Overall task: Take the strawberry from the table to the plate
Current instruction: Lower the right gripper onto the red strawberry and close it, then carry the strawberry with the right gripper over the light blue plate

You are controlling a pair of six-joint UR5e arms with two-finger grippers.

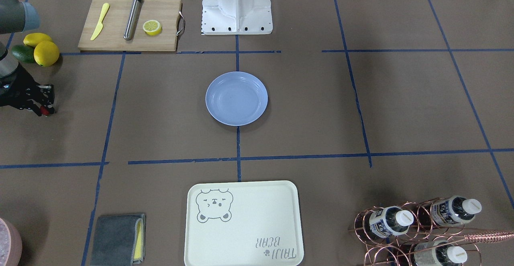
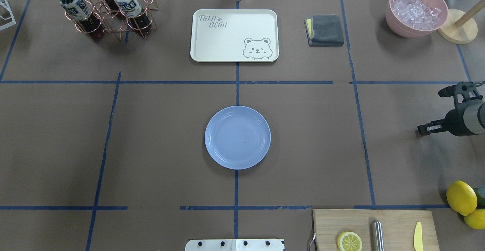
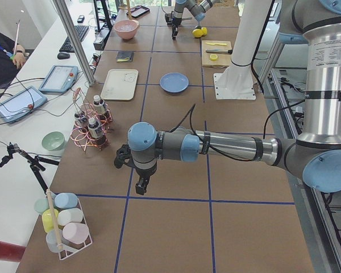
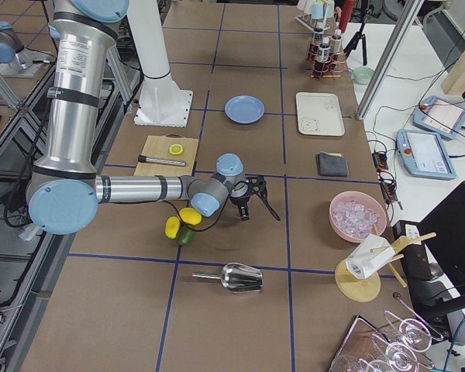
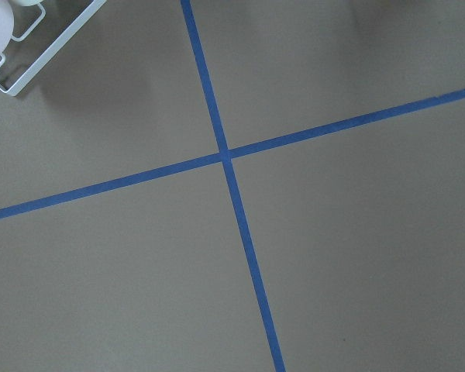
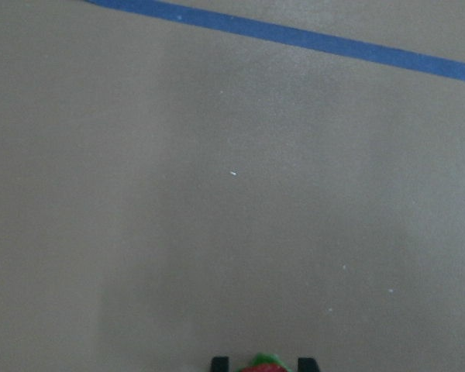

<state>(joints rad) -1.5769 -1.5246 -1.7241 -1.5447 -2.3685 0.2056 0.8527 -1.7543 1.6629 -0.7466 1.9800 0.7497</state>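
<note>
The strawberry (image 1: 46, 112) is a small red berry with a green tip, pinched between the fingers of my right gripper (image 1: 43, 107). In the right wrist view it peeks in at the bottom edge (image 6: 261, 364), over bare brown table (image 1: 160, 109). This gripper is shut on it near the table's right end (image 2: 421, 129). The light-blue plate (image 1: 237, 117) lies empty at the table's centre (image 2: 237, 160), far from the berry. My left gripper (image 3: 141, 185) hangs over the table's left part. It shows only in the exterior left view, so I cannot tell whether it is open or shut.
Two lemons (image 1: 46, 53) and an avocado (image 1: 22, 53) lie just on the near side of the right gripper. A cutting board (image 1: 128, 25) holds a lemon half, a yellow knife and a metal rod. A cream bear tray (image 1: 243, 224), grey cloth (image 1: 116, 238), bottle rack (image 1: 417, 230) and ice bowl (image 2: 416, 10) line the far side.
</note>
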